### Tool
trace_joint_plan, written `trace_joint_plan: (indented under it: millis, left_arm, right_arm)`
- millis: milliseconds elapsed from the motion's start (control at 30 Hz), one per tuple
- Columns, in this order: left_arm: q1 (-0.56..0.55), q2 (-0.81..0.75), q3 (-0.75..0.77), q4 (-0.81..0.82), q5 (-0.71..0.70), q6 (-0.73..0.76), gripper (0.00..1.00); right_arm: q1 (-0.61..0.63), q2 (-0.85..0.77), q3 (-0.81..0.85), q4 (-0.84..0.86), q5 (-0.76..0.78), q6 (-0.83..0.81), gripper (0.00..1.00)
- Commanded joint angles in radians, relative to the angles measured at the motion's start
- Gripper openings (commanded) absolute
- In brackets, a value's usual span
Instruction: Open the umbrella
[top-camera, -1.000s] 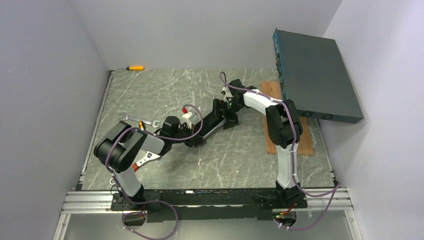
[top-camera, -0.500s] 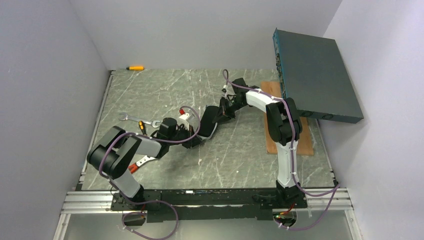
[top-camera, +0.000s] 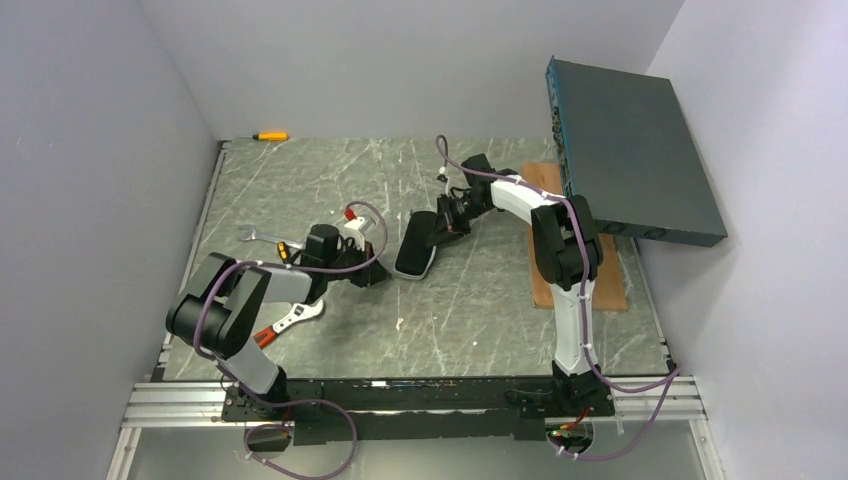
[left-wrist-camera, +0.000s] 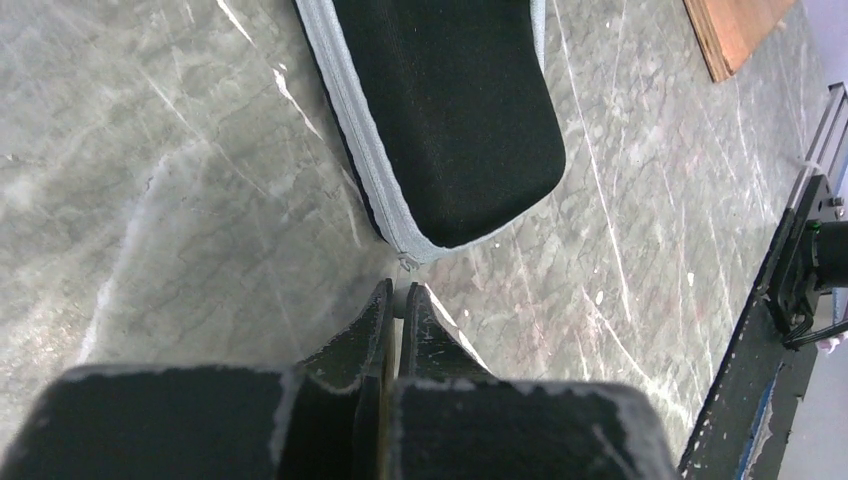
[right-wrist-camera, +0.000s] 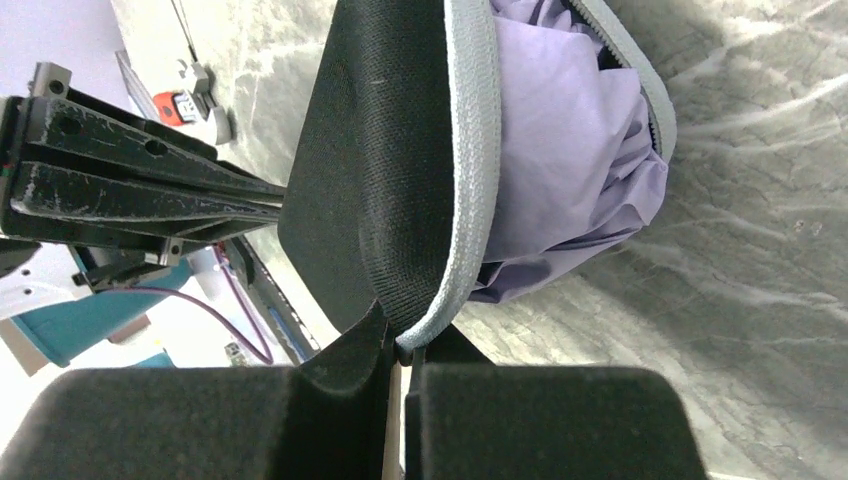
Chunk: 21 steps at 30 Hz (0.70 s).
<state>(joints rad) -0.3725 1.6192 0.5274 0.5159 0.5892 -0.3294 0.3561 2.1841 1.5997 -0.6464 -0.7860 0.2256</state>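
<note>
Out on the desk's (top-camera: 300, 180) middle, the umbrella (top-camera: 417, 248) is being pinched at its grey zip edge by the right tool (right-wrist-camera: 400, 345). The left tool (left-wrist-camera: 397, 300) is being held shut just beside its other end.

The umbrella (top-camera: 416, 247) lies on the table (top-camera: 480, 310) between the left gripper (left-wrist-camera: 398, 298) and the right gripper (right-wrist-camera: 402, 348)

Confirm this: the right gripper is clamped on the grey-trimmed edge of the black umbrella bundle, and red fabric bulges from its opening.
Wrong on one point: the fabric bulging from the umbrella bundle is pale lilac, not red, as the right wrist view shows. The right gripper is clamped on its grey-trimmed edge, as stated.
</note>
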Motion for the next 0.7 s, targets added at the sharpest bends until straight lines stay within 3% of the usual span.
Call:
trace_joint_plan:
  millis: [0, 300, 500, 667]
  left_arm:
    - [0.035, 0.019, 0.072, -0.061, -0.022, 0.106, 0.00]
    - [0.036, 0.166, 0.276, -0.085, -0.001, 0.120, 0.00]
    - [0.097, 0.251, 0.317, 0.037, 0.035, -0.055, 0.00]
    - [0.104, 0.301, 0.392, 0.056, 0.097, -0.093, 0.00]
  right_arm:
    - [-0.024, 0.075, -0.011, -0.056, 0.280, -0.241, 0.00]
    - [0.046, 0.062, 0.046, -0.126, 0.170, -0.487, 0.00]
    - [0.046, 0.060, 0.049, -0.196, 0.088, -0.622, 0.00]
    - [0.049, 0.082, 0.090, -0.289, 0.015, -0.730, 0.00]
